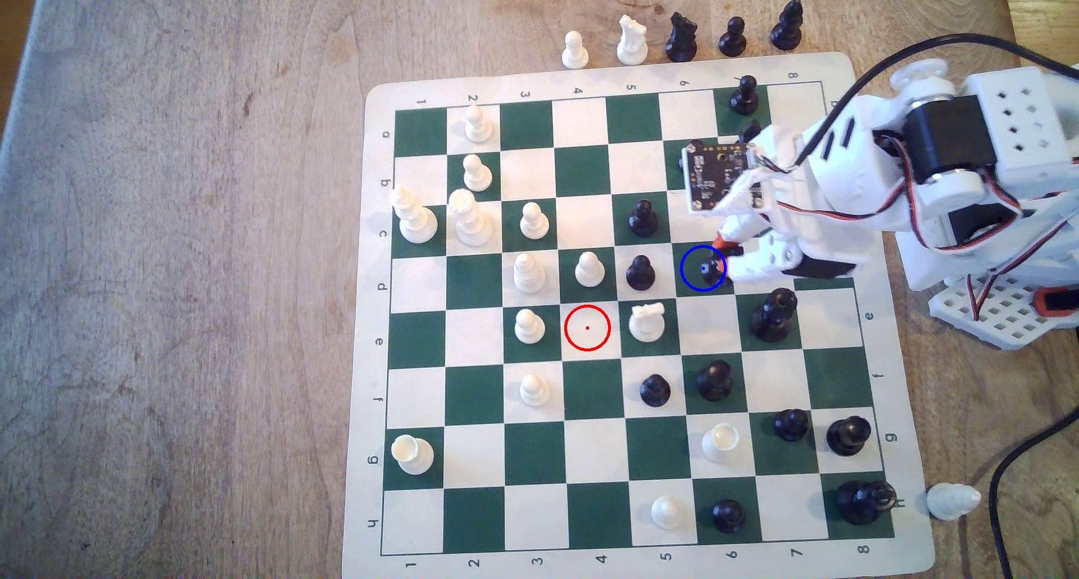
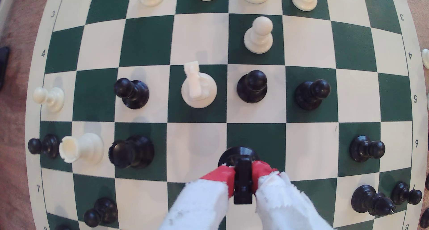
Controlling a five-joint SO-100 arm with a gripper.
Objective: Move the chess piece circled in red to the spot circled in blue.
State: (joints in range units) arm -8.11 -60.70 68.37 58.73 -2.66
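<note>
- The black knight (image 2: 241, 174) stands between the red-tipped fingers (image 2: 220, 175) of the gripper (image 2: 242, 177); we see both tips pressed against its sides, so the gripper is clamped on the piece.
- In the exterior view, the knight (image 1: 709, 266) lies inside the blue circle on the dark green target square (image 1: 692, 281), in row d, the sixth file of the chessboard (image 1: 607, 80). This square sits nearer the board edge marked 8, where the arm stands, than the edge marked 1.
- The round base shows in the wrist view on the green square; whether it rests fully on the mat or hangs just above it we cannot tell.
- The deciding relation: the piece lies directly between the fingers, its long axis upright, so we judge that release calls only for the jaws to part and the gripper to rise straight up.
- The red-ringed white square (image 1: 587, 328) in row e holds no piece, which we read as the carry being essentially complete.
- Nearest neighbours: a black pawn (image 1: 640, 272) one square toward the edge marked 1, and a white knight (image 1: 647, 322) diagonally beside it; both stand apart from the gripper, though a sideways withdrawal could brush them.
</note>
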